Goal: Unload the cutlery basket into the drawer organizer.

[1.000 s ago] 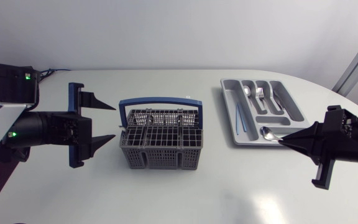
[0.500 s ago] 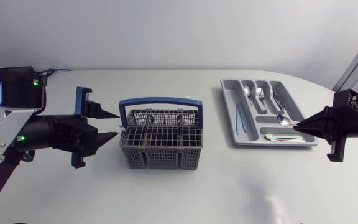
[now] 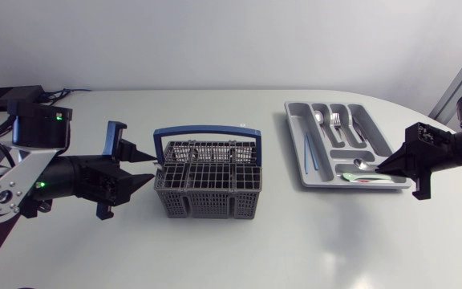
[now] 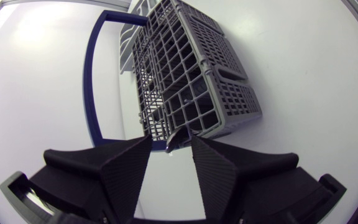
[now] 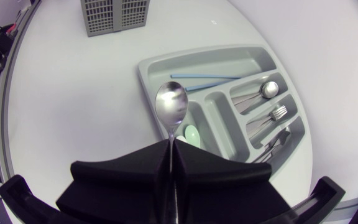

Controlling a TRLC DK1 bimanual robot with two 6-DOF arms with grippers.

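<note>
The spoon [image 5: 171,106] is pinched by its handle in the right gripper [image 5: 169,143], bowl ahead over the drawer organizer [image 5: 241,61]: the placing step, I judge, next needing a lowering into a compartment; the left gripper [image 4: 169,142] stands spread facing the cutlery basket [image 4: 185,74].

My right gripper [image 5: 169,146] is black, its spoon [image 5: 171,104] silver. The basket [image 3: 207,181] is grey lattice, blue-handled; the organizer [image 5: 204,53] pale grey.
</note>
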